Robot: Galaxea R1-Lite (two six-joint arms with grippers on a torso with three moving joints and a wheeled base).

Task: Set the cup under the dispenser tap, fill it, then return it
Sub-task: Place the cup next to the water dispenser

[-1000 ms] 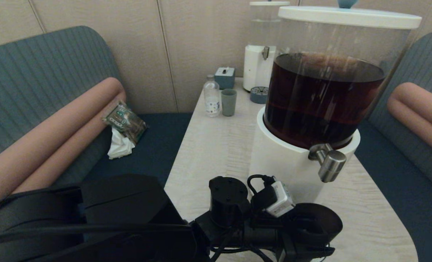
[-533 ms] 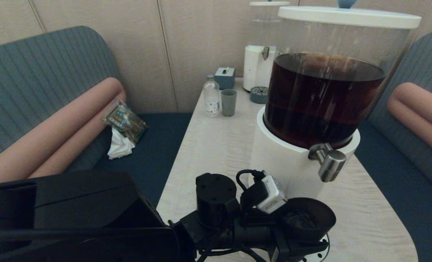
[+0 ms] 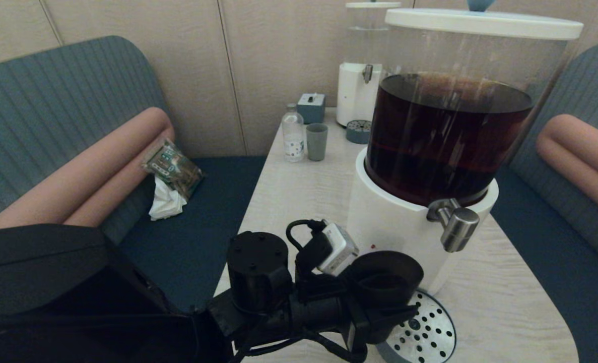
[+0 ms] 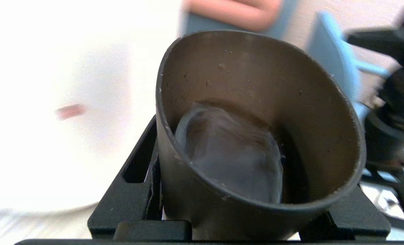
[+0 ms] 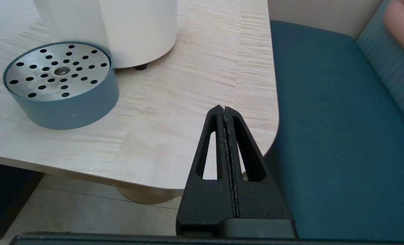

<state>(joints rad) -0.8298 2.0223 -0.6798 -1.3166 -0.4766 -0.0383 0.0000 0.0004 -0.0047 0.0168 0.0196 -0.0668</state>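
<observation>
Once the cup, clamped in the left gripper, had been drawn toward nine o'clock off the drip tray and away from the dispenser tap, filling was judged finished and only its return outstanding, while the right gripper was kept pressed closed off the counter.

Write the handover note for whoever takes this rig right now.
Left gripper: shut on the cup, held upright above the table, left of the drip tray and no longer under the dispenser tap.
Right gripper: shut, empty, parked off the table's near right corner.
Done: the cup has some liquid in it and has been carried leftward off the tray over the last second.
Left: set the cup down on the table and release. How full it is cannot be judged well.
</observation>
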